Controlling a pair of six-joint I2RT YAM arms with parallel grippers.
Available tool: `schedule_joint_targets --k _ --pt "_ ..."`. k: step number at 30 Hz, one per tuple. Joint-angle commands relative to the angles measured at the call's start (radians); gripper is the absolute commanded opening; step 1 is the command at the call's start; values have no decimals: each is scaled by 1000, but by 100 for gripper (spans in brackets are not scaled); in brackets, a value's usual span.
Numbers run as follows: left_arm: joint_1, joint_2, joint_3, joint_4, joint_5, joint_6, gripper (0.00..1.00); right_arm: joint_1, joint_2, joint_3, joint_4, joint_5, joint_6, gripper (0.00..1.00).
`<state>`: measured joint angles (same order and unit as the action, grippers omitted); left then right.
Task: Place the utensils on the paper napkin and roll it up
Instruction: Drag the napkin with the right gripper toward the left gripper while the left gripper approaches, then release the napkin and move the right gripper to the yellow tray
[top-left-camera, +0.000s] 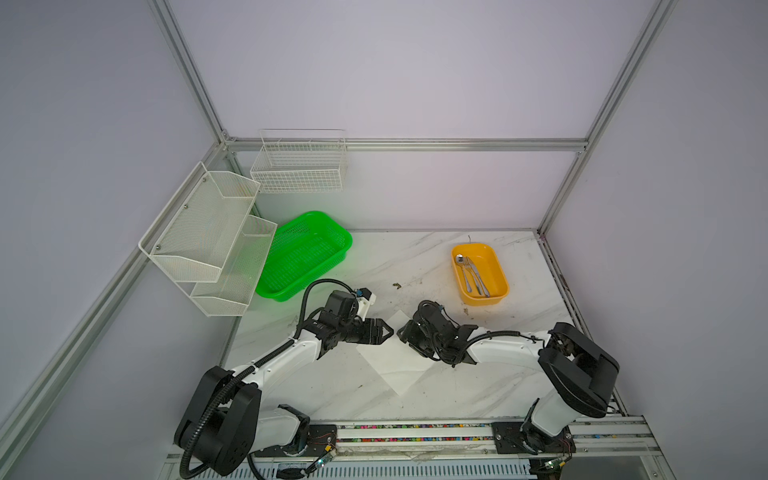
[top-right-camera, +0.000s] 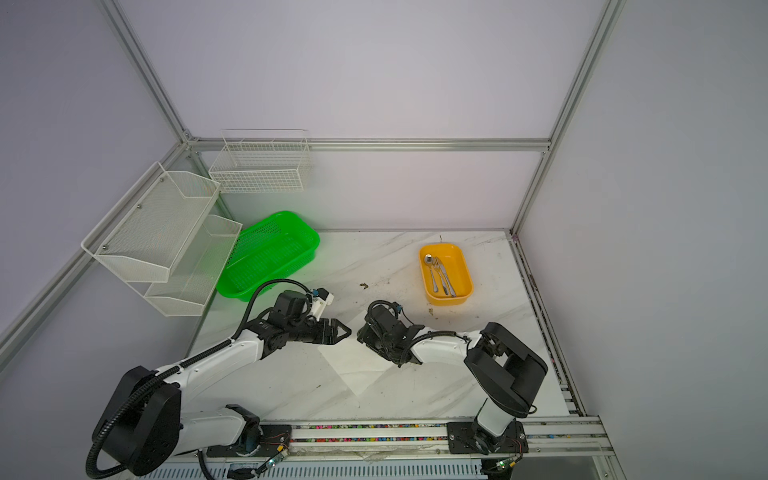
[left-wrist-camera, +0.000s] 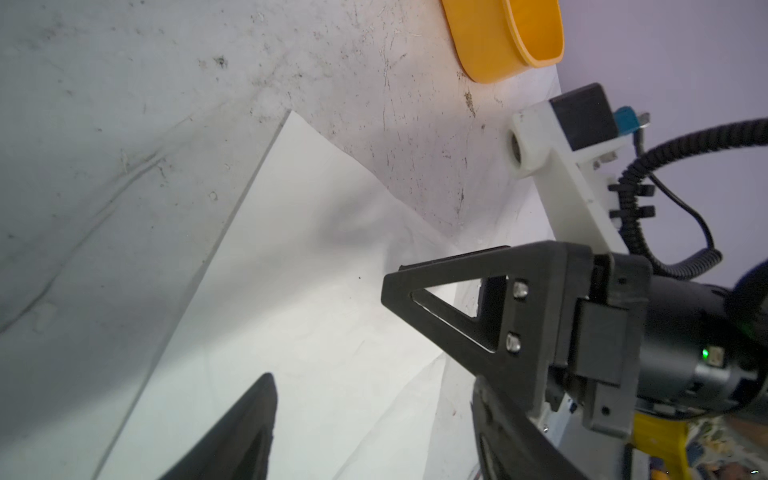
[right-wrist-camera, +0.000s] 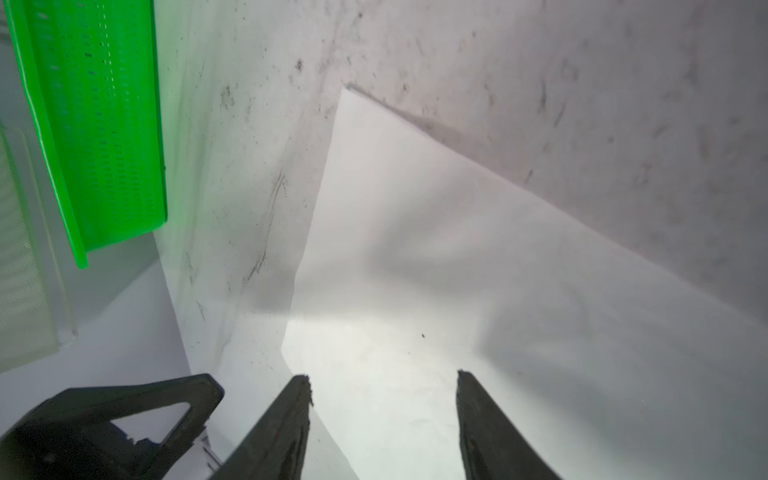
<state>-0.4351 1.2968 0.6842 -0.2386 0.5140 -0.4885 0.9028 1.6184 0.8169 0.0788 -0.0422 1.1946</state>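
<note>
Left gripper (top-left-camera: 390, 332) and right gripper (right-wrist-camera: 384, 376) hung over the paper napkin (top-left-camera: 390, 368), fingers spread, empty.
Probably flattening it; the utensils (top-left-camera: 471, 276) lay in a yellow tub (top-left-camera: 494, 266) well apart from it.

A white marbled tabletop (top-left-camera: 415, 257), scuffed and speckled with dark marks, fills the lower middle of both top views. A bright green perforated plastic basket (top-left-camera: 305, 257) sits at its upper left corner, and a yellow rectangular plastic tub (top-left-camera: 492, 266) stands well apart toward the upper right. Between them lies a small brown scrap of debris (top-left-camera: 397, 285). A white square paper napkin (top-left-camera: 388, 365), creased and turned like a diamond, lies lower centre.
</note>
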Motion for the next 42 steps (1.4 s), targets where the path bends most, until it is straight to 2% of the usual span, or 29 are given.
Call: schedule_joint_targets --k 1,3,5,14,20,26,35,40,42 --pt "-2 17 73 -28 50 -28 55 -10 -16 35 -95 -10 -138 53" --pt "-4 31 54 -34 49 -49 43 -10 -14 30 -128 -24 -170 48" --pt "-7 45 46 -47 56 -64 36 -11 -19 16 -127 -45 -205 46" --pt "-33 107 24 -59 -37 -130 30 -48 -6 0 -169 -35 -283 40" --pt "-50 216 38 -57 -76 -163 29 -102 6 -37 -158 -30 -295 38" --pt "-57 260 60 -33 -92 -181 29 -146 6 -70 -155 1 -298 39" --pt "-62 339 119 17 -107 -220 31 -238 55 -46 -169 8 -374 39" --pt "-65 344 152 19 -123 -251 36 -254 69 -7 -192 15 -419 39" --pt "-66 323 152 19 -133 -263 41 -261 62 18 -202 7 -449 39"
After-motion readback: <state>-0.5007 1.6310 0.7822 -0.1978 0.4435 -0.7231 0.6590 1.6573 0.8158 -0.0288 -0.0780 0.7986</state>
